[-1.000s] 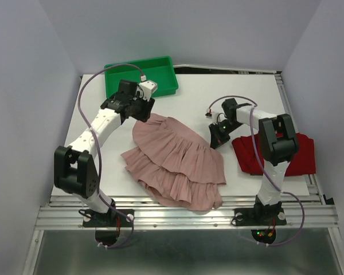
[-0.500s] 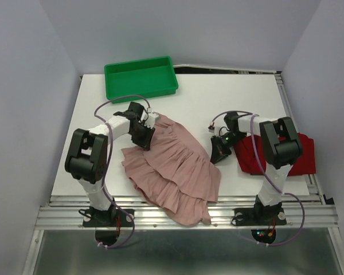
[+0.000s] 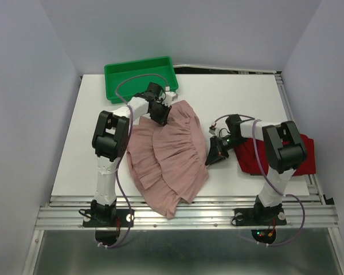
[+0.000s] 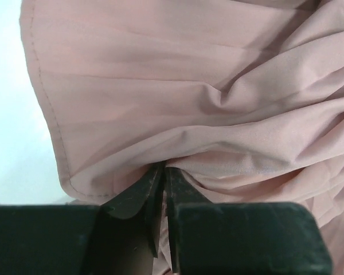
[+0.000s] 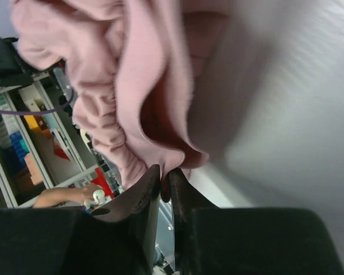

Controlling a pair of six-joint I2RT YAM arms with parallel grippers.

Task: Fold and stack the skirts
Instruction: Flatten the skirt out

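Two skirts lie on the table [image 3: 241, 97]. The pink skirt [image 3: 172, 160] spreads mid-table, its hem over the near edge. The right jaws pinch its right edge, just beside the dark red skirt [image 3: 249, 162]. Farther back, the left jaws clamp its far edge, near the green tray [image 3: 140, 77].

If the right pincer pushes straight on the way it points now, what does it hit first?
The pink skirt: its folded hem bunches right at the right pincer tips. Whether it is pinched or only touching is unclear.
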